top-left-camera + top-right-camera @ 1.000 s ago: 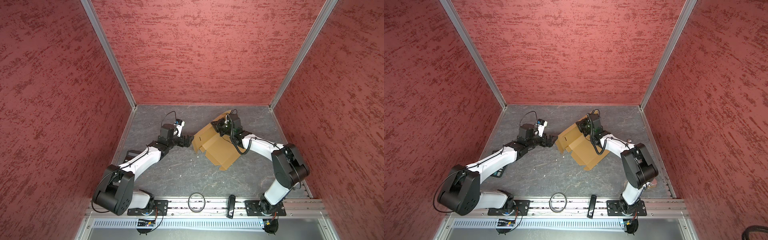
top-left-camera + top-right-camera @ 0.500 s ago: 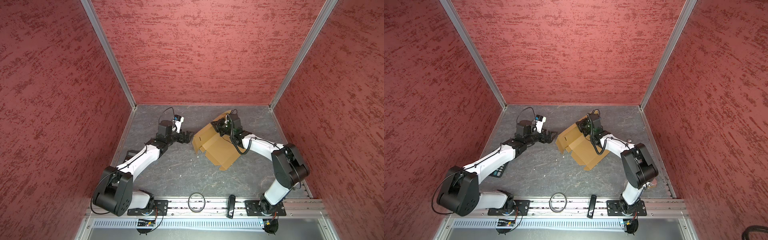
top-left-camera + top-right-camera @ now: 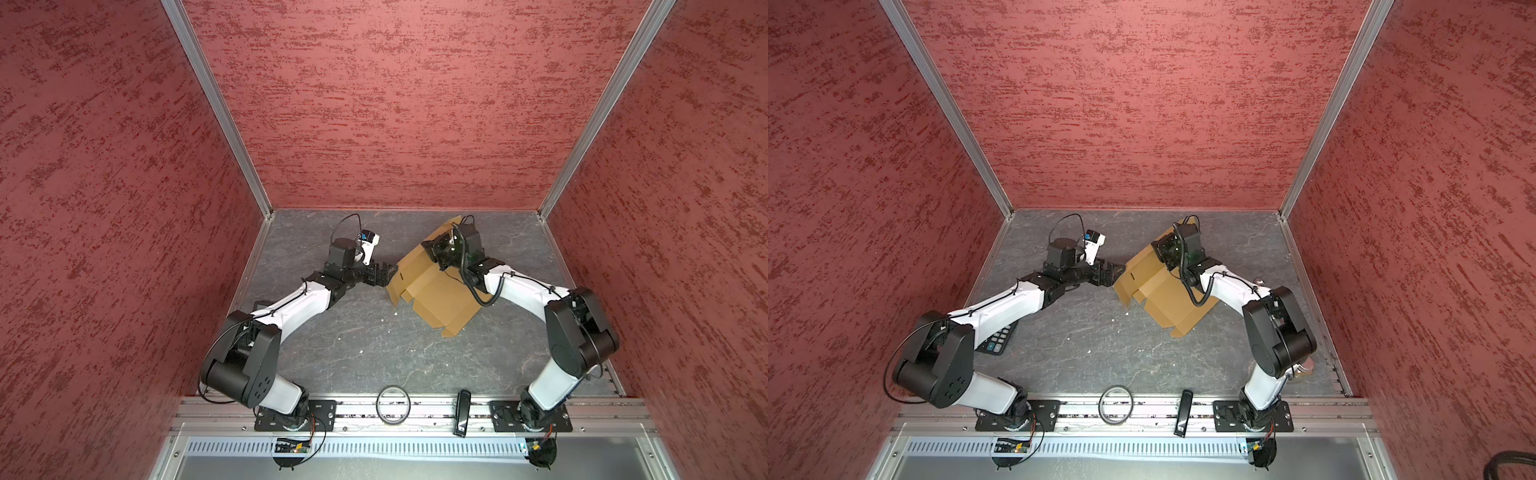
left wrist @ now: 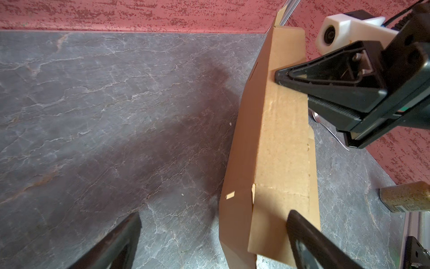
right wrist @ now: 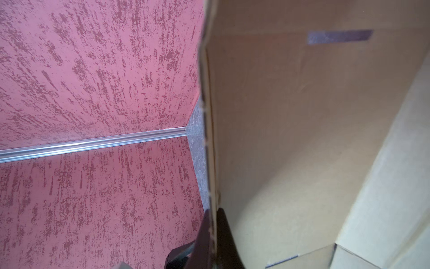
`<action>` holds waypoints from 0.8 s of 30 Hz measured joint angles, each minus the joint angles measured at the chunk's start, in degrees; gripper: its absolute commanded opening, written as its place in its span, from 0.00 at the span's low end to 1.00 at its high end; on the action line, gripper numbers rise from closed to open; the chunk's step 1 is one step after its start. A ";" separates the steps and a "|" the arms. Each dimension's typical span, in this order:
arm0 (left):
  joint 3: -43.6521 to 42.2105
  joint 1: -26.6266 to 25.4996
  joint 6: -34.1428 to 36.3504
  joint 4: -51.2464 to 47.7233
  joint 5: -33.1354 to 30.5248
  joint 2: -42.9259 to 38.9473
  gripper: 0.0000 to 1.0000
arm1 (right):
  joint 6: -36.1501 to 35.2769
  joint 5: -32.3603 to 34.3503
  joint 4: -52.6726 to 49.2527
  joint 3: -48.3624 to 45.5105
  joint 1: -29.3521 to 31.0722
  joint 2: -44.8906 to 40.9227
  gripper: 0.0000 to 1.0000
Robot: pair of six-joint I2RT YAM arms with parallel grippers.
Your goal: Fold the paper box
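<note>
Grey marbled tabletop (image 3: 374,353) | plain tan paper box (image 3: 440,299) | left fingers (image 4: 116,244) spread beside it | right fingers (image 5: 223,233) pinching its raised flap

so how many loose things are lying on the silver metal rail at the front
2: a dark round ring near the middle of the silver metal rail, and a slim black bar-shaped object just right of it. More may be hidden.

look: the paper box (image 3: 436,291) – plain tan corrugated sheet
pose: base flat – far panel raised, part-folded
</note>
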 measured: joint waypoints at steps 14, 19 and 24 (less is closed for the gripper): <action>0.00 0.00 1.05 0.63 0.02 -0.02 1.00 | 1.95 1.31 -7.48 2.54 -0.04 0.00 0.05; 0.00 0.00 1.53 0.61 0.09 -0.20 1.00 | 2.19 1.42 -10.19 4.42 -0.04 0.00 0.04; 0.00 0.07 2.10 0.55 0.35 -0.37 1.00 | 2.71 1.92 -13.46 5.86 -0.04 0.02 0.04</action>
